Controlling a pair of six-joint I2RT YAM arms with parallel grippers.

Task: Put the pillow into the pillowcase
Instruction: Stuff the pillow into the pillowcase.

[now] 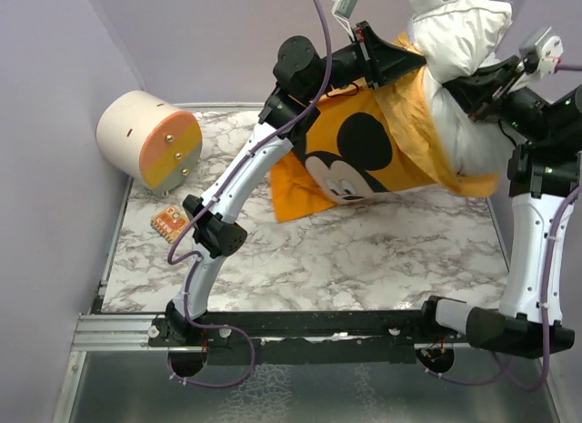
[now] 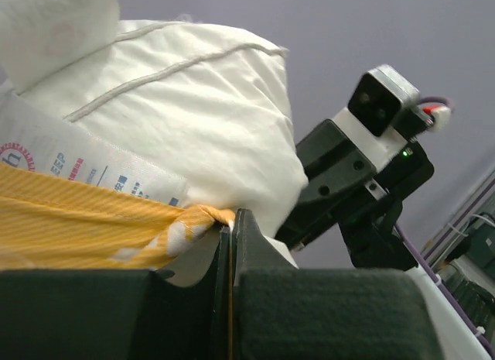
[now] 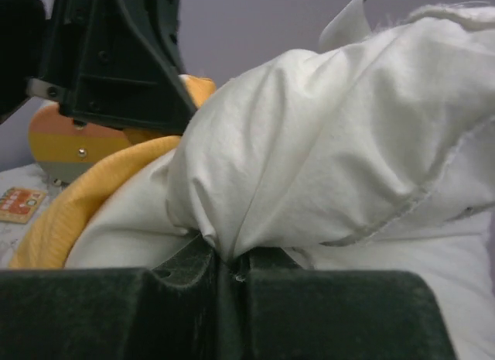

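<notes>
The white pillow [image 1: 459, 36] is held up at the back right, its lower part inside the orange-yellow pillowcase [image 1: 364, 159], whose Mickey Mouse face hangs toward the table. My left gripper [image 1: 411, 61] is shut on the pillowcase's upper hem. In the left wrist view the jaws [image 2: 229, 222] pinch that orange hem [image 2: 116, 221] beside the pillow [image 2: 193, 97] and its printed label [image 2: 77, 162]. My right gripper [image 1: 462, 85] is shut on a fold of the pillow. The right wrist view shows white fabric [image 3: 325, 151] bunched between the jaws [image 3: 233, 259], with the pillowcase [image 3: 77, 197] at the left.
A cream-and-orange cylinder [image 1: 150, 138] lies at the table's back left. A small orange card [image 1: 169, 223] lies in front of it. Lilac walls close in the left and back. The marble tabletop [image 1: 346, 250] ends at a black rail near the arm bases.
</notes>
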